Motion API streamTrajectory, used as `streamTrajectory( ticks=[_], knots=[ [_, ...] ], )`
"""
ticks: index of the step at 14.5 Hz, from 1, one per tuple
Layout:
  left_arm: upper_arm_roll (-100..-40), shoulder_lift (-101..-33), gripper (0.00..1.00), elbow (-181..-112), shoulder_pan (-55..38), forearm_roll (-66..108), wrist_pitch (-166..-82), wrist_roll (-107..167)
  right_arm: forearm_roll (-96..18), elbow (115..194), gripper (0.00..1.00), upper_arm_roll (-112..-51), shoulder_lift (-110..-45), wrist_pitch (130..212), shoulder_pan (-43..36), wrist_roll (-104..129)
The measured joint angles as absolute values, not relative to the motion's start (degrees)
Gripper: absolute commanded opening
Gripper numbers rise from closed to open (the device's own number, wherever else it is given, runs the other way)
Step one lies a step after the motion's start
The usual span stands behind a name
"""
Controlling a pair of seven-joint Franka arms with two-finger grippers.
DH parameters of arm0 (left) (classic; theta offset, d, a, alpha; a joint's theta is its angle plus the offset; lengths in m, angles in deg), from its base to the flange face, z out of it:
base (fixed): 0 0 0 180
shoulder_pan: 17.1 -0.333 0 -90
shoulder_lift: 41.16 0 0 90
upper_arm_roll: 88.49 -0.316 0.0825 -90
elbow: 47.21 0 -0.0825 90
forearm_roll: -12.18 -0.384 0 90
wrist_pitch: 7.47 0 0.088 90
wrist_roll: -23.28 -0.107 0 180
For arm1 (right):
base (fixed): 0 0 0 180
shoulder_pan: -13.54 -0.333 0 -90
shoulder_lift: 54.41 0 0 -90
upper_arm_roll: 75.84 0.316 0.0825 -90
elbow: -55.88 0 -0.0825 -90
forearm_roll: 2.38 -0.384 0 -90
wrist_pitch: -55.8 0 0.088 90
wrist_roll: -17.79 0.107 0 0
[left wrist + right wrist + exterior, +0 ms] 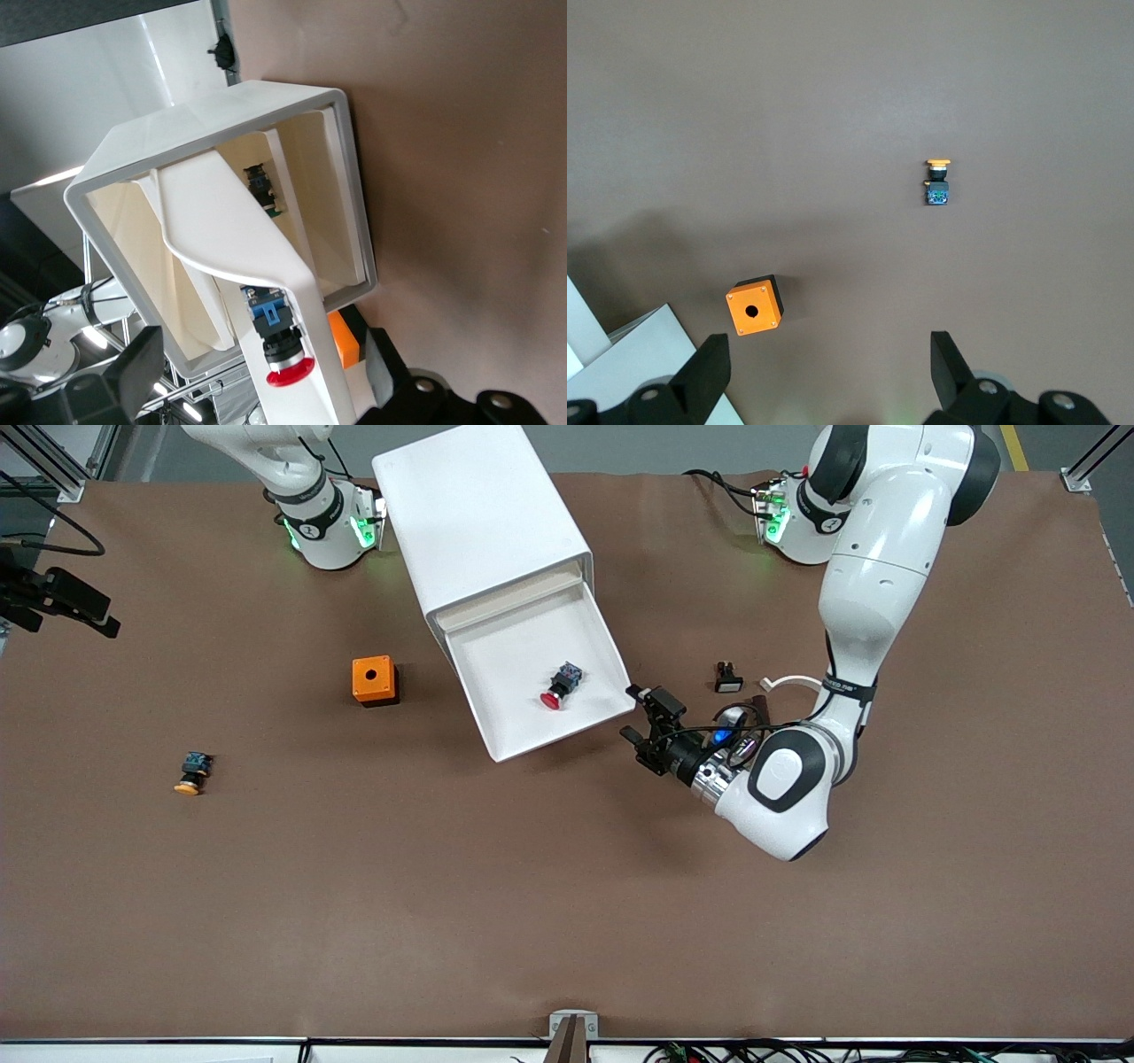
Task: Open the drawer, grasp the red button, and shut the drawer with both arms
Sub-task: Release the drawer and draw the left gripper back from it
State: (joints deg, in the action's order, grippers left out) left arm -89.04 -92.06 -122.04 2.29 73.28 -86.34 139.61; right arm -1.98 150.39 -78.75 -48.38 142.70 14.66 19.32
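The drawer (540,682) stands pulled out at frame centre, the button (560,688) lying inside. The left gripper (646,725), fingers spread and empty, sits just beside the drawer's corner. The right gripper (828,372), also spread, hangs high to the left of the orange box (373,680); an orange-capped button (191,772) lies lower left.

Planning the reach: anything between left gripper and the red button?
Nothing separates the left gripper from the button, per front view.
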Motion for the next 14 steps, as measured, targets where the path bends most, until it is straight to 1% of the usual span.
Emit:
streamTrajectory(
  ticks=[5, 8, 11, 14],
  knots=[
    [-89.5, -91.3, 1.0, -118.7, 2.6, 66.7, -86.6, 124.5, 0.4, 148.6, 1.0, -78.7, -50.9, 143.6, 14.7, 19.3],
    [-89.5, -90.3, 1.0, -117.5, 2.7, 62.4, -86.6, 113.5, 1.4, 148.0, 1.0, -78.6, -54.4, 144.6, 14.7, 19.3],
    [-89.5, -87.3, 1.0, -116.7, 2.8, 58.3, -86.9, 101.2, 1.6, 147.3, 1.0, -78.7, -59.3, 145.5, 14.7, 19.0],
    [-89.4, -81.8, 1.0, -116.2, 3.0, 53.2, -89.6, 90.8, 1.3, 146.6, 1.0, -78.7, -60.7, 145.1, 14.7, 19.6]
  ],
)
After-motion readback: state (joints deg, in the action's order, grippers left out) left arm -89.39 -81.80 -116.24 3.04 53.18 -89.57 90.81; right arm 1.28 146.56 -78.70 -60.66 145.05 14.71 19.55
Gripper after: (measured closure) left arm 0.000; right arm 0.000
